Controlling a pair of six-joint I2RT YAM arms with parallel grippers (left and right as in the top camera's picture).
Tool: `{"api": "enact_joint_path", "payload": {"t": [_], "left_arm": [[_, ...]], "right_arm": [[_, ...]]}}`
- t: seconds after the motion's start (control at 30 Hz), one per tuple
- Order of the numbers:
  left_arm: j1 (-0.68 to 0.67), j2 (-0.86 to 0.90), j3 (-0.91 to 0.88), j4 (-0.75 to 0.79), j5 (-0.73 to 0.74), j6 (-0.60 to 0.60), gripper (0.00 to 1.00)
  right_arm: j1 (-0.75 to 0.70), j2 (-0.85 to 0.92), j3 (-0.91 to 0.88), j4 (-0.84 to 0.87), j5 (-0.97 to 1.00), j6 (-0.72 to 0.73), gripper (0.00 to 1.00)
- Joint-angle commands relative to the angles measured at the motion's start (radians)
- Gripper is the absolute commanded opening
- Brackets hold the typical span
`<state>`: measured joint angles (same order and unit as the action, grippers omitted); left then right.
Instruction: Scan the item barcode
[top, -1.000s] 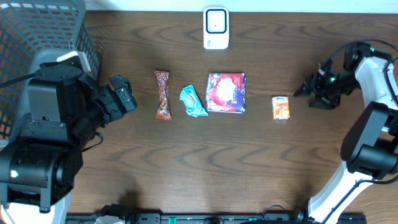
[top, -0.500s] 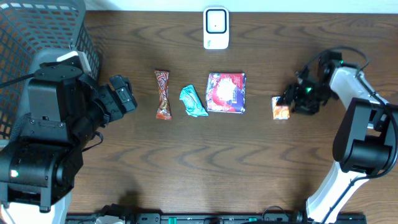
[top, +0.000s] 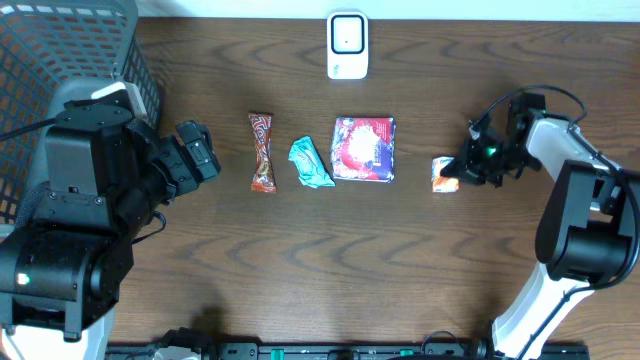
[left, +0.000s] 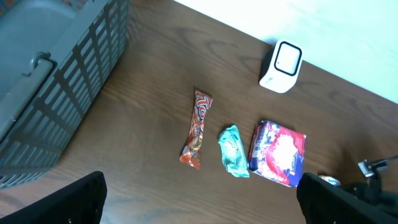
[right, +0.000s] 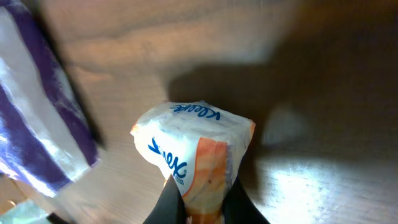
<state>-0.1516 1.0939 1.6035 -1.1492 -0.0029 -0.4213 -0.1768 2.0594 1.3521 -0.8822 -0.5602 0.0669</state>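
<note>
At the right end of the worktop (top: 420, 270), the orange-and-white Kleenex pack (right: 193, 146) is pinched at one end by the clenched right claw (right: 198, 208), just beside the purple packet (top: 364, 149), while the left claw (top: 200, 152) is held spread wide far across, near the basket (top: 60, 50).

Overhead top-down; L wrist oblique; share scanner (top: 347, 45).

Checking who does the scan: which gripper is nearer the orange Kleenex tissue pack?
Right. The right gripper is shut on the tissue pack; the left gripper hangs open far across the table, past the candy bar.
</note>
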Motion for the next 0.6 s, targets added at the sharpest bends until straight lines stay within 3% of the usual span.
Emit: {"api": "enact_joint_path", "payload": {"t": [0.0,0.17,0.37,0.43,0.57], "left_arm": [[0.002,0.003,0.002,-0.002,-0.006,0.009,0.98],[0.002,0.003,0.002,-0.002,-0.006,0.009,0.98],[0.002,0.003,0.002,-0.002,-0.006,0.009,0.98],[0.002,0.003,0.002,-0.002,-0.006,0.009,0.98],[0.002,0.003,0.002,-0.002,-0.006,0.009,0.98]], "right_arm": [[0.013,0.008,0.158,-0.012,-0.007,0.040,0.01],[0.092,0.007,0.363,0.117,0.132,0.179,0.01],[0.299,0.008,0.396,0.451,0.586,0.197,0.01],[0.365,0.014,0.396,0.532,0.769,0.172,0.01],[0.467,0.044,0.396,0.697,0.964,-0.027,0.01]]}}
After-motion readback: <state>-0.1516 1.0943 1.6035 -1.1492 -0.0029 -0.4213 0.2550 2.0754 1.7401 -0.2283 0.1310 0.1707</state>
